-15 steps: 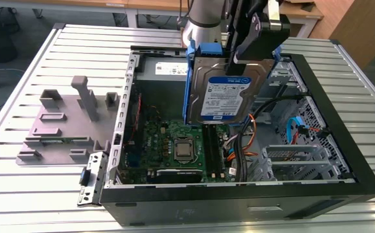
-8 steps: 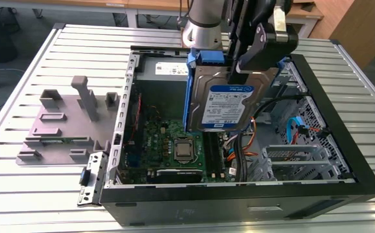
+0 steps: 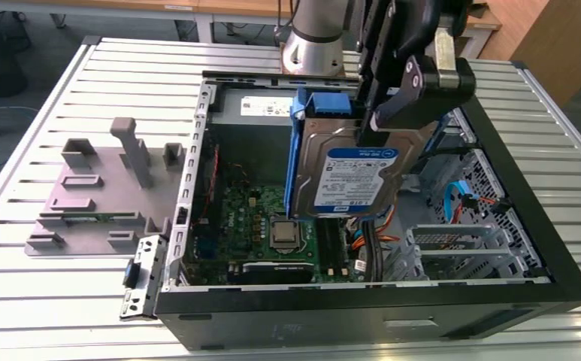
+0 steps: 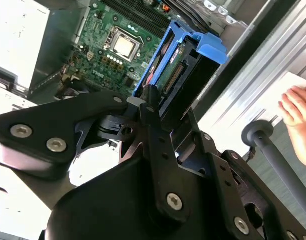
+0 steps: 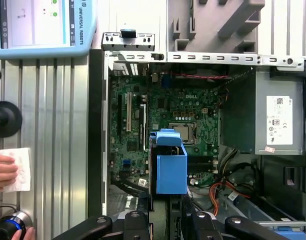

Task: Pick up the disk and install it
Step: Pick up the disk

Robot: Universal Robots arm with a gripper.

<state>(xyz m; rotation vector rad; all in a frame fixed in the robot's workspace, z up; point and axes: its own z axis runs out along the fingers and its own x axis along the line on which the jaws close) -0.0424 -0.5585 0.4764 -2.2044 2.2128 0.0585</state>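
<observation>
Our tool [image 3: 373, 135] is clamped on the disk [image 3: 355, 177], which hangs edge-down over the motherboard [image 3: 250, 218] below it. We judge that a slip in this narrow grip could drop it there.

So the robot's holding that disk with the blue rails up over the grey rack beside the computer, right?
Not quite. The robot holds the disk with the blue rails up over the open computer, not the grey rack beside it; the exterior view shows this.
</observation>
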